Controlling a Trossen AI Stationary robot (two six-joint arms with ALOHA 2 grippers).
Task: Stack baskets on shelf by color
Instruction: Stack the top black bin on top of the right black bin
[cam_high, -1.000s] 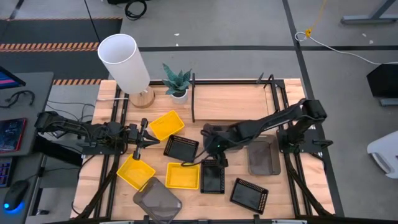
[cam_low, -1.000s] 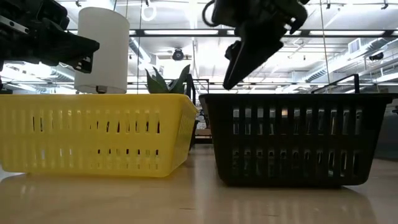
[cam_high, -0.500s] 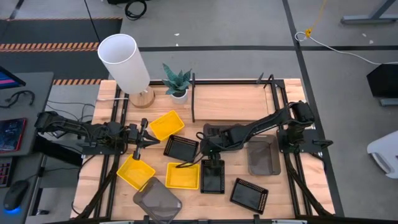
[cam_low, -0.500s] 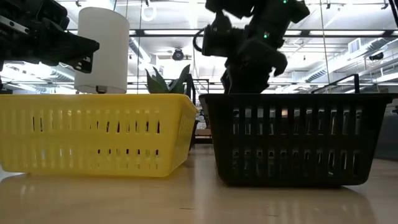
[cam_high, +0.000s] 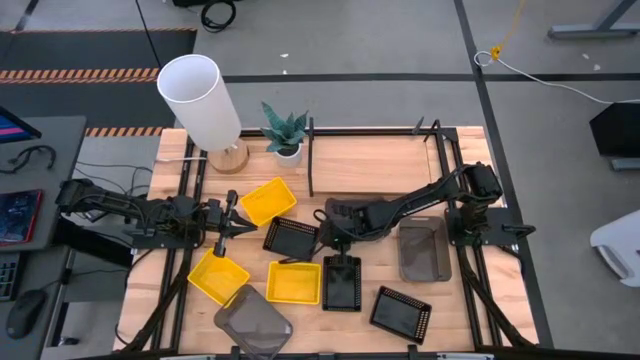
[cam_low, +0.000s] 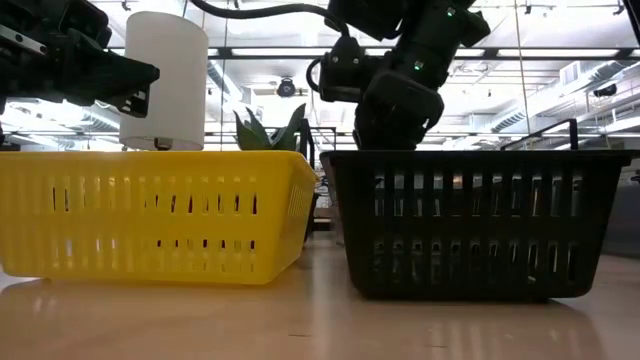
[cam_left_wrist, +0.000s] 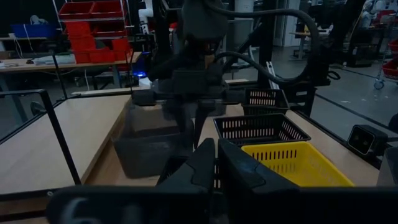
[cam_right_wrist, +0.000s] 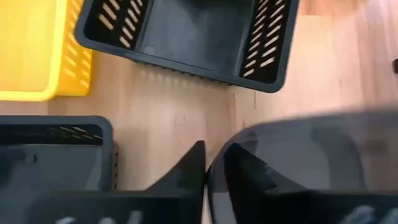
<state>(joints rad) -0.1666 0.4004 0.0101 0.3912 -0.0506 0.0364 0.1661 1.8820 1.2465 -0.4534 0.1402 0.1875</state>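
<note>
Straddling a grey basket (cam_right_wrist: 298, 162) rim, right gripper (cam_right_wrist: 214, 163), wrist view only.

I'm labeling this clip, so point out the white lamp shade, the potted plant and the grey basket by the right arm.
white lamp shade (cam_high: 200, 100), high view, its side wall.
potted plant (cam_high: 285, 130), high view, its leaves.
grey basket (cam_high: 421, 250), high view, its floor.

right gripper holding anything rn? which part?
The right gripper pinches a smoky-grey basket by its side wall at the rim, one finger inside, one outside. The left gripper is shut on nothing.
</note>
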